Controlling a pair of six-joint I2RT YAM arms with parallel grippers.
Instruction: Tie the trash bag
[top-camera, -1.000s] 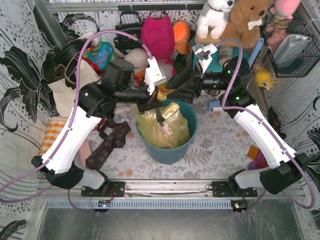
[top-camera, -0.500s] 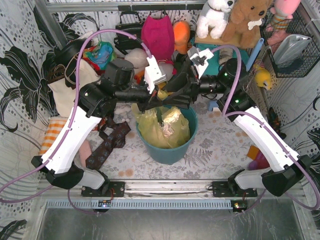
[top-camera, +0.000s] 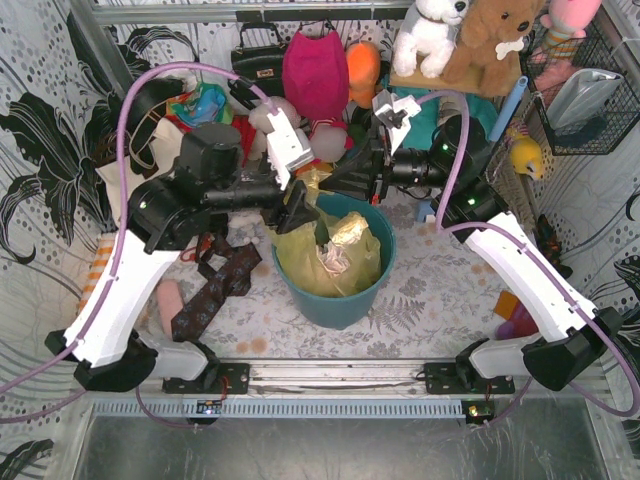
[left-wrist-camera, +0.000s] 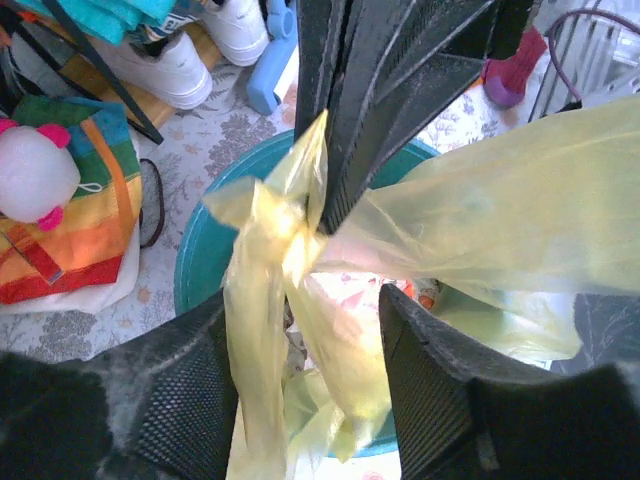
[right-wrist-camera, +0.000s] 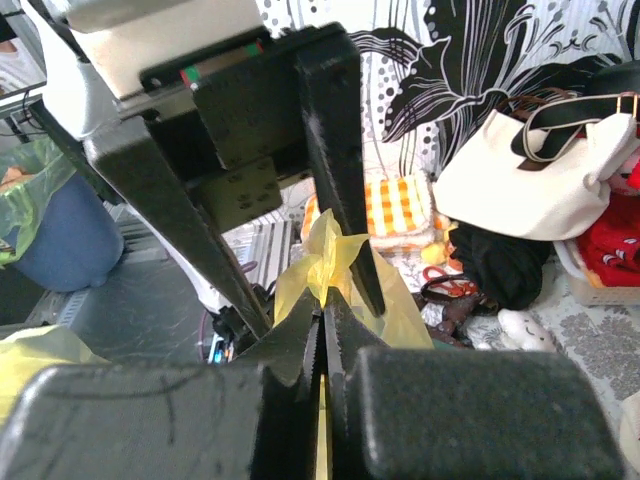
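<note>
The trash bag (top-camera: 335, 262), thin yellow plastic, lines the teal bucket (top-camera: 340, 305), and its top is drawn up into a twisted bunch (left-wrist-camera: 290, 215). My right gripper (right-wrist-camera: 325, 315) is shut on that bunch, with yellow plastic poking out past its tips. In the top view the right gripper (top-camera: 328, 185) sits over the bucket's far rim. My left gripper (left-wrist-camera: 300, 305) is open, its fingers (left-wrist-camera: 175, 400) on either side of the hanging yellow strands without pinching them. From above, the left gripper (top-camera: 297, 208) is just left of the bunch.
A cream tote bag (top-camera: 130, 185) and an orange checked cloth (top-camera: 100, 275) lie at the left. A dark patterned tie (top-camera: 215, 285) lies beside the bucket. Plush toys (top-camera: 320, 65) and bags crowd the back. A wire basket (top-camera: 585, 100) hangs on the right wall.
My left gripper opened and let go of the bag's top. My right gripper moved in and shut on the twisted bunch.
</note>
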